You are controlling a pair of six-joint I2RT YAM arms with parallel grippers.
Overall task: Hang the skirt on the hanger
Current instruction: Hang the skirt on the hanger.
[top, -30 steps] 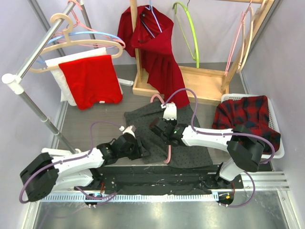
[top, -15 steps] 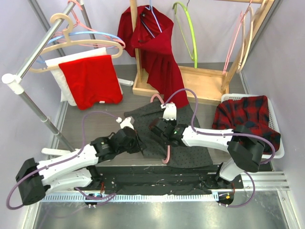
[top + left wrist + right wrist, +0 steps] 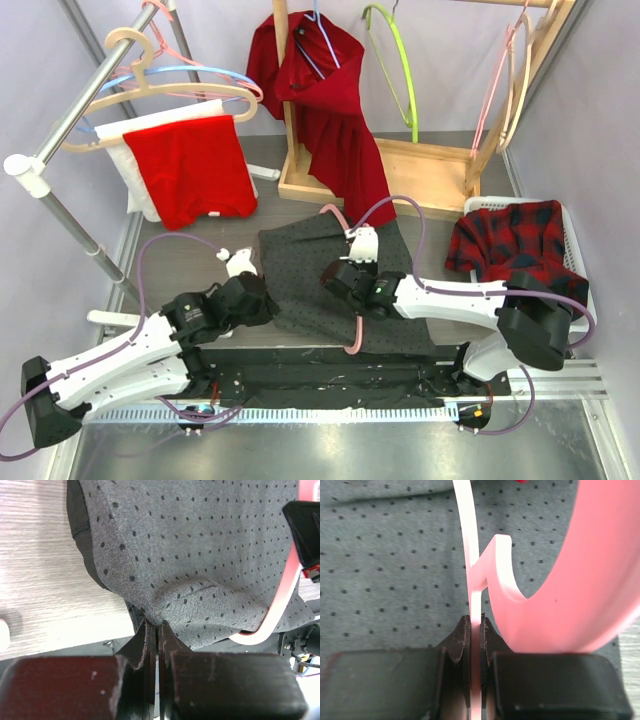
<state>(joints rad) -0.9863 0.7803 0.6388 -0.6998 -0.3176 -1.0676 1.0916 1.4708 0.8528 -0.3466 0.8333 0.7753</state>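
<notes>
The grey dotted skirt [image 3: 300,272] lies spread in the middle of the table. My left gripper [image 3: 263,300] sits at its left near edge. In the left wrist view this gripper [image 3: 155,625] is shut on a pinched fold of the skirt [image 3: 200,555]. The pink hanger [image 3: 357,335] lies across the skirt. Part of it is hidden under my right arm. My right gripper [image 3: 340,278] is over the skirt's middle. In the right wrist view it [image 3: 476,619] is shut on a thin bar of the hanger [image 3: 580,570], above the skirt [image 3: 385,565].
A wooden rack [image 3: 430,175] at the back holds a dark red garment [image 3: 335,110] and a green hanger [image 3: 395,60]. A white basket [image 3: 585,300] with plaid cloth [image 3: 515,245] stands at the right. A metal rail [image 3: 80,100] with hangers and a red top [image 3: 190,165] is at the left.
My left gripper has shut on the skirt's edge and drawn back to the left, pulling the cloth flatter. The right gripper with the hanger has shifted slightly toward the front.
</notes>
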